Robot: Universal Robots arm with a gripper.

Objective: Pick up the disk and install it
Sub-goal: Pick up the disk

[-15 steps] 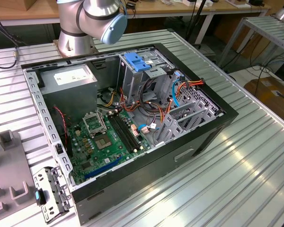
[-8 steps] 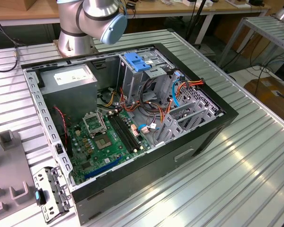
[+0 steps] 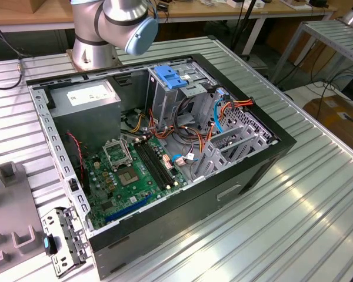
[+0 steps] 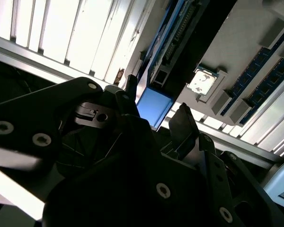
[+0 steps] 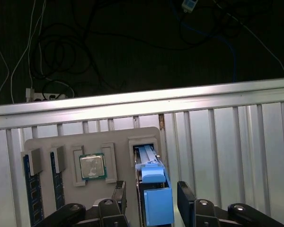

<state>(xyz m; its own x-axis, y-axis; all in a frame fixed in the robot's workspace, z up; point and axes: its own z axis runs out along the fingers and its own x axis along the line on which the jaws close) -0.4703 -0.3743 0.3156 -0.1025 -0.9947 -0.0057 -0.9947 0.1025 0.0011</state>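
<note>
Looks to be a robotics lab: ribbed aluminium tabletop (image 3: 294, 223) carrying an opened computer case (image 3: 182, 217), robot arm (image 3: 115, 20) mounted at its edge, wooden workbenches (image 3: 223, 10) behind, loose cables (image 5: 36, 71) and a cardboard box (image 3: 338, 120) on the floor.

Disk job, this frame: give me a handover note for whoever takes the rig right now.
Gripper: open, one finger on each side of the disk, with gaps showing in the first wrist view.
Disk: standing in its slot in the grey tray, beside the CPU.
Case: lies open on the table in the exterior view.
Done: gripper lined up on the disk.
Left: disk not yet gripped, lifted or installed.
</note>
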